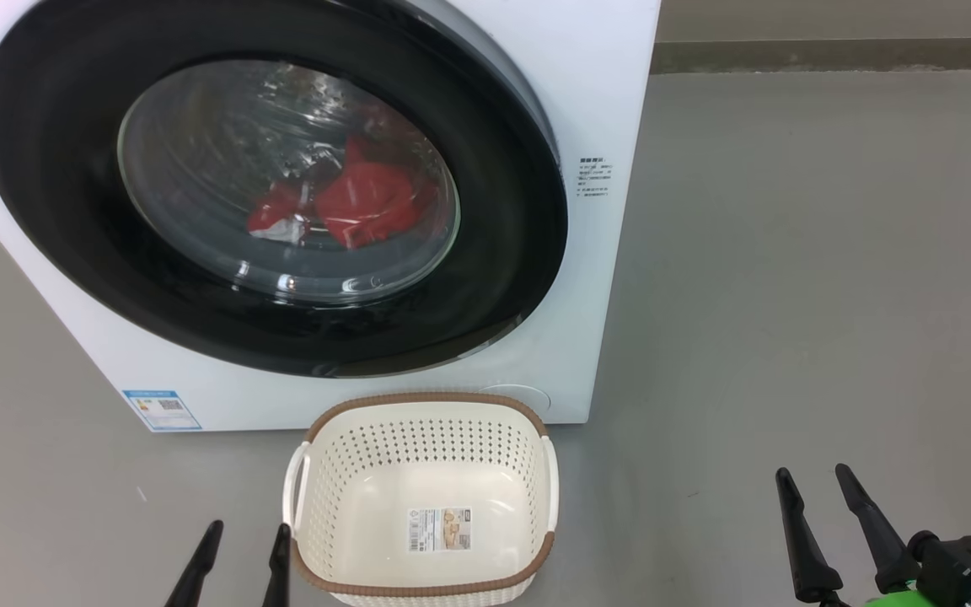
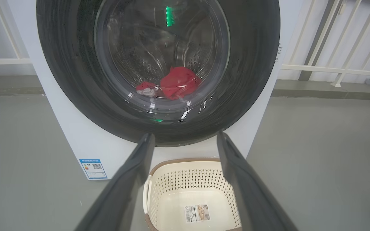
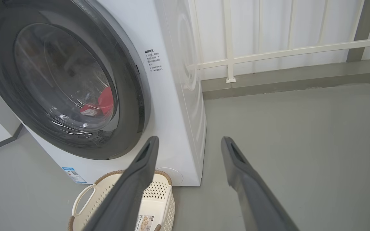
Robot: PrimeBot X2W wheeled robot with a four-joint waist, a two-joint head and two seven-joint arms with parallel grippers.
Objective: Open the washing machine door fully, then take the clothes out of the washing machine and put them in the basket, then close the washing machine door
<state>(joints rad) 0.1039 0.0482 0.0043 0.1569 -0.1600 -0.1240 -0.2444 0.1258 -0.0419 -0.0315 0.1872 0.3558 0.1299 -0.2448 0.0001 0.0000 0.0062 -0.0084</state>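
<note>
Grey floor (image 1: 789, 253) spreads around the washing machine (image 1: 612, 84), and a white railing (image 3: 268, 53) runs behind the machine. The washing machine door (image 1: 56, 211) lies closed against the machine's front, its black rim ringing the clear glass bowl. Through that glass the clothes (image 1: 363, 202) show as a red heap with a bit of white, lying low in the machine's steel drum. The basket (image 1: 426, 400) stands upright on the floor just in front of the machine, below the door's lower edge; it holds no clothes, and a paper sticker (image 1: 439, 529) lies on its bottom. A small blue label (image 1: 161, 409) sits at the machine's lower front corner on the robot's left. The left hand (image 1: 249, 526) hovers in front of the machine, its fingers spread apart and holding nothing. The right hand (image 1: 811, 470) hangs over bare floor beyond the machine's right front corner, its fingers likewise spread wide and gripping nothing.
</note>
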